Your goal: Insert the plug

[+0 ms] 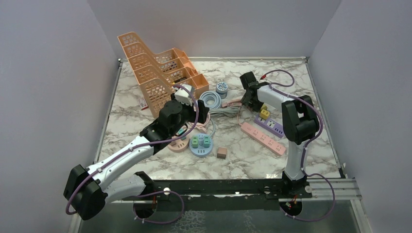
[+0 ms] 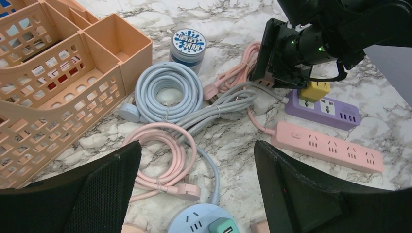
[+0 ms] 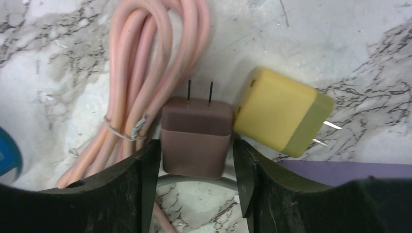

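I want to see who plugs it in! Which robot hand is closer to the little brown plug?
Right. The right gripper has the brown plug between its fingers. The left gripper hangs open well off to the plug's left, across the coiled cables.

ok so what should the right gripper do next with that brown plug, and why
Probably close the right gripper further on the brown plug: its jaws flank the body, but whether they clamp it is unclear. The prongs point away from the wrist and the purple power strip lies just beside, so a firm hold should come before lifting.
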{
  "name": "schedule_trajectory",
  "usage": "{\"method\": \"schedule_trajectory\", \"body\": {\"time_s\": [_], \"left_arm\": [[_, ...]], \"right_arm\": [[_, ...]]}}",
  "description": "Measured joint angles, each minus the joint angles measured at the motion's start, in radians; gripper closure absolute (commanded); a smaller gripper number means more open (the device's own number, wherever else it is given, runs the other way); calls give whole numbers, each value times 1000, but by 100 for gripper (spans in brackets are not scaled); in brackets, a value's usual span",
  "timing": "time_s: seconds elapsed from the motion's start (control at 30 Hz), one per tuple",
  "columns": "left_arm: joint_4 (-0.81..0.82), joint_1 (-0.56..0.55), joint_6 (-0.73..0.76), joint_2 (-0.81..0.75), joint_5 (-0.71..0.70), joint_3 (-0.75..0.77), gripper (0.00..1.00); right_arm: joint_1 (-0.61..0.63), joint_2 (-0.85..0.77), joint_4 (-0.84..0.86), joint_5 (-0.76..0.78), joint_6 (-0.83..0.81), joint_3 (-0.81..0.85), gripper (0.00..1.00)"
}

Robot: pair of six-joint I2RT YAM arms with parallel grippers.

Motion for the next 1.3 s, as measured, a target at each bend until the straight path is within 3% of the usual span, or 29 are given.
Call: {"method": "schedule_trajectory", "body": {"time_s": [0.07, 0.17, 0.37, 0.5, 0.67, 1.03, 1.3], "left_arm": [[-2, 0, 0, -2, -1, 0, 12], [-5, 0, 0, -6, -2, 0, 12], [-6, 0, 0, -6, -3, 0, 11], [-15, 0, -4, -5, -1, 9, 9], [-54, 1, -41, 24, 35, 99, 8], [-188, 10, -174, 166, 251, 504, 9], [-365, 15, -246, 347, 451, 668, 9]], "right_arm": [[-3, 3, 3, -5, -3, 5, 61], [-9, 3, 8, -17, -19, 6, 67], [-9, -21, 37, -56, -117, -7, 69], [-10, -142, 101, -135, -253, -71, 70], [-12, -366, 253, -352, -475, -178, 75], [-13, -701, 487, -935, -887, -370, 80], [-13, -895, 613, -1151, -1093, -514, 80]]}}
